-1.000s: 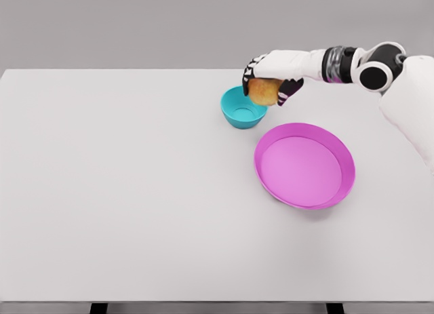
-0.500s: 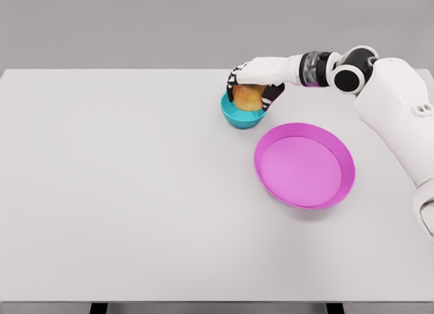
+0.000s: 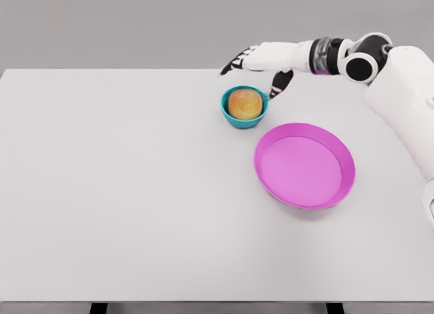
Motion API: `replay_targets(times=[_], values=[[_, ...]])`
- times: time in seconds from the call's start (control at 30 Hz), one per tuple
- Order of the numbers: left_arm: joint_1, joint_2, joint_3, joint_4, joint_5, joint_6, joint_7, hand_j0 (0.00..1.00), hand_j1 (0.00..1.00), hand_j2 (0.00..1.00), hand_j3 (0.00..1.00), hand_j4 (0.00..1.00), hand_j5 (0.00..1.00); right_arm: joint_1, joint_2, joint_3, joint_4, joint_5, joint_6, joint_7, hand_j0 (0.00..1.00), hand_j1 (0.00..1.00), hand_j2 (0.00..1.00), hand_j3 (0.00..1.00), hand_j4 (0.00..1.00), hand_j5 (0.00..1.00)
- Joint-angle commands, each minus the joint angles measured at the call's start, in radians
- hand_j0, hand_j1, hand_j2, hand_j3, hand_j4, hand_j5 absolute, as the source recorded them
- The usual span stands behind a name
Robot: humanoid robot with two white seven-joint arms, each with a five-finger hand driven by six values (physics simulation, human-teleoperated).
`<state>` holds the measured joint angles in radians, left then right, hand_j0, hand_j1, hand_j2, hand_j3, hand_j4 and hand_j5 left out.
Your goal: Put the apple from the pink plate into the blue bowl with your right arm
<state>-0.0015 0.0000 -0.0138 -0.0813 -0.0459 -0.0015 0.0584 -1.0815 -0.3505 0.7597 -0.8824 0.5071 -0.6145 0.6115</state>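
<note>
We see the desk (image 3: 135, 192) carrying two vessels toward its far right. The bowl (image 3: 234, 117) stands behind and to the left of the plate (image 3: 304, 165), near it but apart. The apple (image 3: 245, 103) sits inside the bowl. Above and just behind the bowl we find the right hand (image 3: 261, 63), apart from the apple, its arm reaching in from the right edge over the desk's far side.
</note>
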Motion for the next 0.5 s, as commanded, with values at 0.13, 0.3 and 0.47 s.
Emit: replay_targets(times=[0.13,0.3,0.47], values=[[0.000,0.000,0.000,0.000,0.000,0.000,0.000,1.00,1.00,1.00,1.00,1.00,1.00,0.124,-0.251,-0.303,-0.155,-0.097,0.004,-0.001,1.00,1.00,1.00,1.00,1.00,1.00],[0.000,0.000,0.000,0.000,0.000,0.000,0.000,1.00,1.00,1.00,1.00,1.00,1.00,0.256,-0.306,-0.444,-0.148,-0.114,0.004,-0.001,1.00,1.00,1.00,1.00,1.00,1.00],[0.000,0.000,0.000,0.000,0.000,0.000,0.000,1.00,1.00,1.00,1.00,1.00,1.00,0.442,-0.295,-0.623,-0.181,-0.116,0.004,-0.001,1.00,1.00,1.00,1.00,1.00,1.00]])
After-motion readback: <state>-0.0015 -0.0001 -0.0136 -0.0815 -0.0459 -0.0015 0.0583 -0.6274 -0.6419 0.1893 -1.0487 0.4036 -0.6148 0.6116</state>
